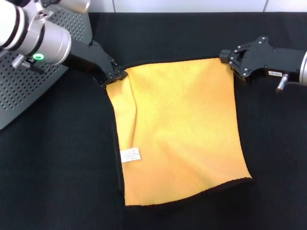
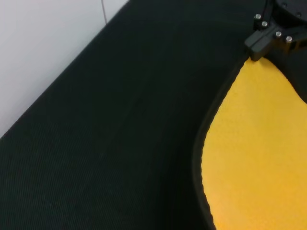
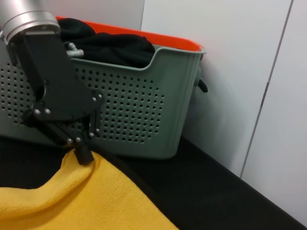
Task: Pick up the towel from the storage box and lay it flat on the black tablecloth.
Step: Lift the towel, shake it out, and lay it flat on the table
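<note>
While spread yellow side up:
Towel (image 1: 180, 129): lies on the black tablecloth (image 1: 53, 172), far corners pinched.
Left gripper (image 1: 114, 75): jaws clenched on one corner.
Right gripper (image 1: 233, 62): jaws grasping the other.
Storage box (image 1: 33, 91): beside the left arm.

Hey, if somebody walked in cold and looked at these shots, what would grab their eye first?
The bright yellow-orange fleecy towel, black-trimmed with a small white tag, spread across the wide black textured tablecloth. The left gripper pinches one far corner and the right gripper the other. At the robot's far left stands the light grey perforated plastic storage box, with dark fabric inside.
</note>
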